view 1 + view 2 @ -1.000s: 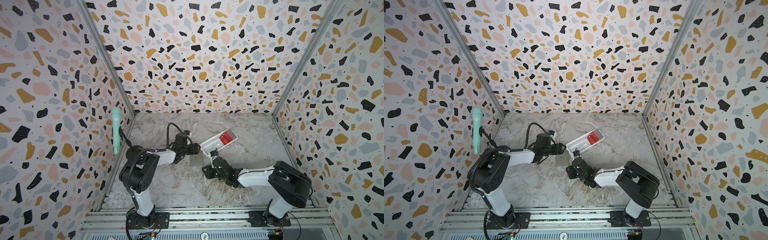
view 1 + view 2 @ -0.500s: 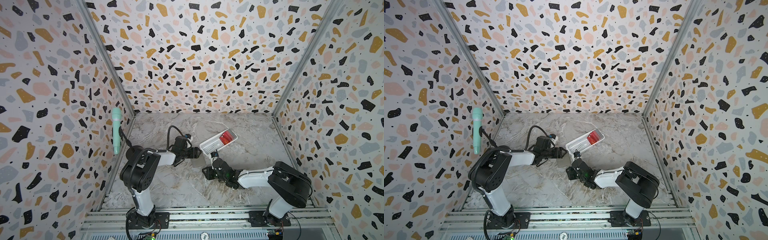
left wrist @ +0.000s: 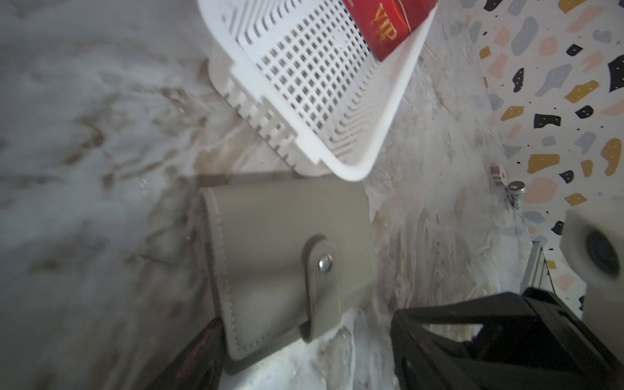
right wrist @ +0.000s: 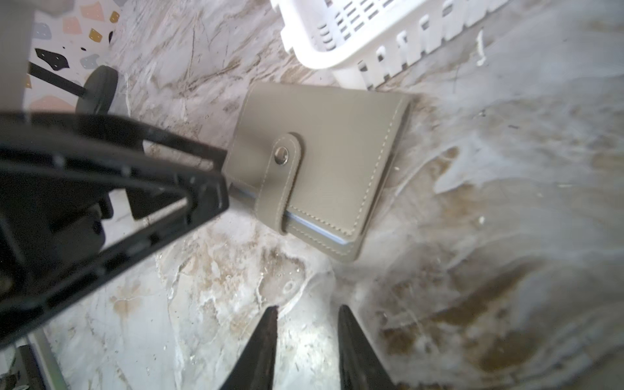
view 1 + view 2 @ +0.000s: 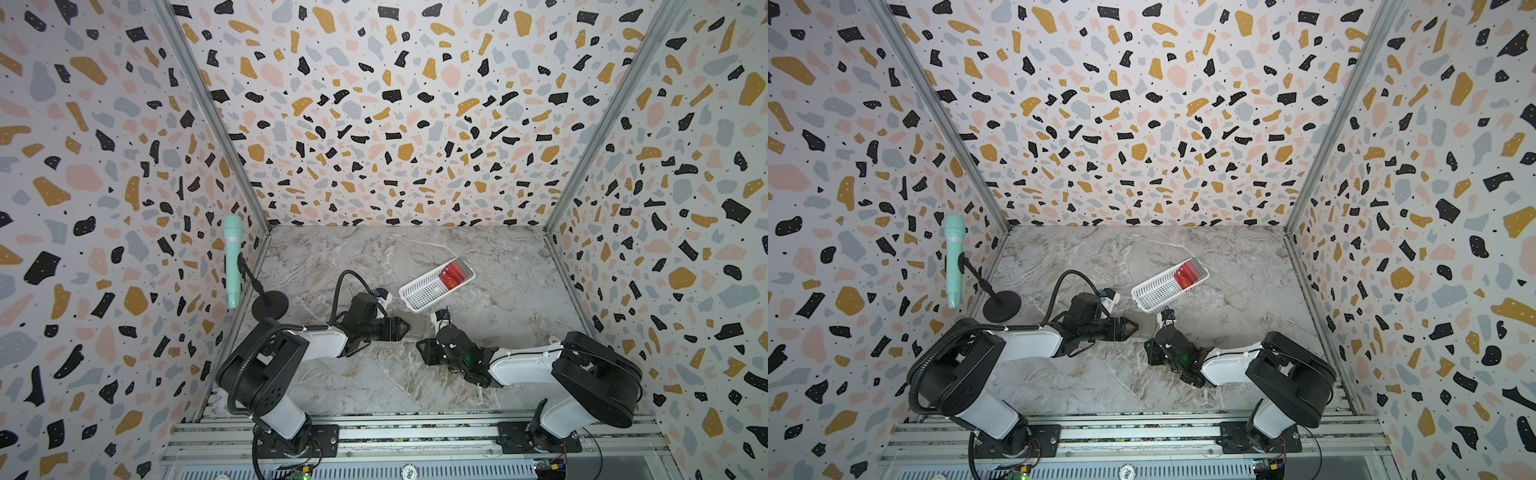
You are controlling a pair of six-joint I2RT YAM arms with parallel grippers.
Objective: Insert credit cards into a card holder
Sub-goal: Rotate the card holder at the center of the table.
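Observation:
The card holder (image 5: 417, 326) (image 5: 1147, 326), a grey-taupe wallet, lies flat on the marble table and is snapped shut (image 3: 280, 243) (image 4: 324, 162). My left gripper (image 5: 405, 328) (image 3: 307, 320) is open and low on the table. The wallet's near corner lies between its fingers, one of them against the wallet's edge. My right gripper (image 5: 422, 347) (image 4: 306, 312) stands a little in front of the wallet, open by a narrow gap with nothing in it. The red credit cards (image 5: 453, 276) (image 3: 388, 23), one lettered "VIP", lie in the white basket.
The white perforated basket (image 5: 424, 291) (image 5: 1154, 291) sits just behind the wallet, nearly touching it. A teal microphone (image 5: 232, 259) stands on a black round base (image 5: 270, 305) by the left wall. Patterned walls close in three sides.
My left gripper has slid right along the table, and the card holder has shifted right with it, toward the right gripper. The right arm has also moved right and a little toward the front.

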